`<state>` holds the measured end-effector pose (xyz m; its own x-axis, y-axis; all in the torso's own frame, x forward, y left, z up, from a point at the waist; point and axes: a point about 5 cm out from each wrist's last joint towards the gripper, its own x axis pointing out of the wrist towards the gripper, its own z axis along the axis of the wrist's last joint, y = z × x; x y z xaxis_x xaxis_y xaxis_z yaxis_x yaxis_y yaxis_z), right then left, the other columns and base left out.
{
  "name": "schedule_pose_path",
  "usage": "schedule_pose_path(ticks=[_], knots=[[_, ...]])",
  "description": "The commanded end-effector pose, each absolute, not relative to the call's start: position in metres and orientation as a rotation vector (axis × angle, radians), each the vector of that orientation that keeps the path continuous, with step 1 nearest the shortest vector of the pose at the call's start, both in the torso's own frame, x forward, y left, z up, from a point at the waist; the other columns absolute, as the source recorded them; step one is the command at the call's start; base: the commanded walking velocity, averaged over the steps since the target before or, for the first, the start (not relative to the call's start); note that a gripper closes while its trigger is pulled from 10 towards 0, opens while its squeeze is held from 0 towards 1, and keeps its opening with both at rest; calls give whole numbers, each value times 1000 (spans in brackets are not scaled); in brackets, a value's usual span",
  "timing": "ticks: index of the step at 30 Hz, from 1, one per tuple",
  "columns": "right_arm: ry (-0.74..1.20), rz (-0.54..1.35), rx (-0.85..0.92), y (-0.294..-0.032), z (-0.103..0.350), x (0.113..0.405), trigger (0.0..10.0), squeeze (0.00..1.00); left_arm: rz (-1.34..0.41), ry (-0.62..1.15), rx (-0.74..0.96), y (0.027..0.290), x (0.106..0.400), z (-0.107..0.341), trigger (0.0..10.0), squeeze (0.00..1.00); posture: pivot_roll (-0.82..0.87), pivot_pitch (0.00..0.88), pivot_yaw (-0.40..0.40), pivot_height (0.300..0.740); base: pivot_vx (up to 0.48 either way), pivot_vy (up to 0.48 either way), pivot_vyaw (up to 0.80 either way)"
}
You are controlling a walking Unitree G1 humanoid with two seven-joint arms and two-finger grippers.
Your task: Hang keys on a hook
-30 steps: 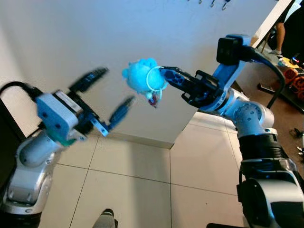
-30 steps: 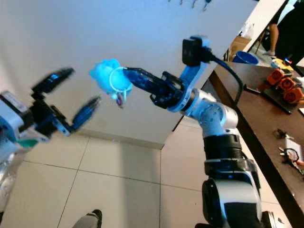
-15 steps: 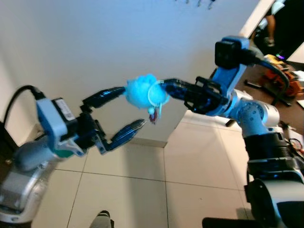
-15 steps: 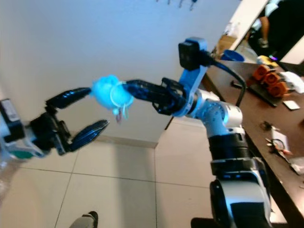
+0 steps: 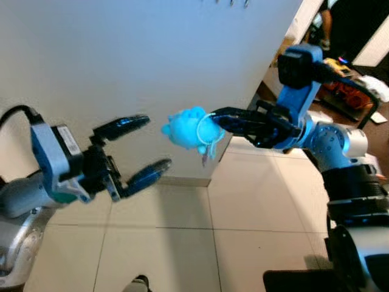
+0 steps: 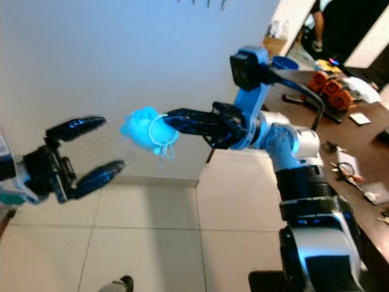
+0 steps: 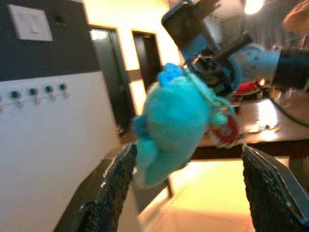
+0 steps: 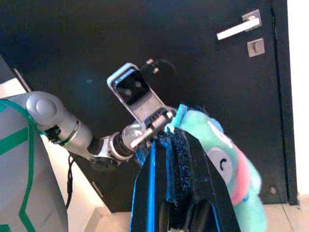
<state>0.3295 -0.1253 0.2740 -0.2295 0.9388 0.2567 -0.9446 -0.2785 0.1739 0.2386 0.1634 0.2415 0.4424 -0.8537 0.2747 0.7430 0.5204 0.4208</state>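
Observation:
The keys hang as a bunch on a white ring [image 5: 206, 129], with a fluffy blue plush toy [image 5: 187, 126] and a small charm [image 5: 204, 157] dangling below. My right gripper [image 5: 217, 118] is shut on the ring and holds the bunch in mid-air before the white wall. In the right wrist view the shut fingers [image 8: 176, 169] press against the plush [image 8: 217, 162]. To the left and slightly lower, my left gripper [image 5: 155, 142] is open, a short gap from the plush. Its wrist view has the plush [image 7: 176, 116] between its fingers [image 7: 113, 186]. A row of hooks [image 7: 34, 92] sits high on the wall [image 5: 231, 2].
A brown table [image 6: 358, 152] with orange tools [image 6: 325, 84] and small items runs along my right. A person [image 6: 316, 27] stands far off at the upper right. The wall ends in a corner [image 5: 213, 176] over tiled floor [image 5: 255, 213]. A black door [image 8: 231, 72] stands behind my left arm.
Half a second ago the left gripper's upper finger touched the plush; now it has drawn back to the lower left, still open. The right gripper keeps its hold. The camera has shifted.

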Motion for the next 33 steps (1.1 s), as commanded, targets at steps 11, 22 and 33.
schedule_pose_path(ticks=[11, 22, 33], knots=[[-25, 1802, 391, -111, 257, 327, 10000, 0, -732, -483, 222, 159, 269, 233, 10000, 0, 263, 7, -93, 740, 0, -463, 0], [-14, 1811, 391, -106, 251, 326, 10000, 0, -691, -483, 273, 157, 276, 229, 10000, 0, 266, 8, -83, 740, 0, -29, 0], [14, 1836, 371, -108, 251, 324, 10000, 0, -684, -506, 314, 168, 279, 234, 10000, 0, 259, 7, -87, 740, 0, 0, 0]])
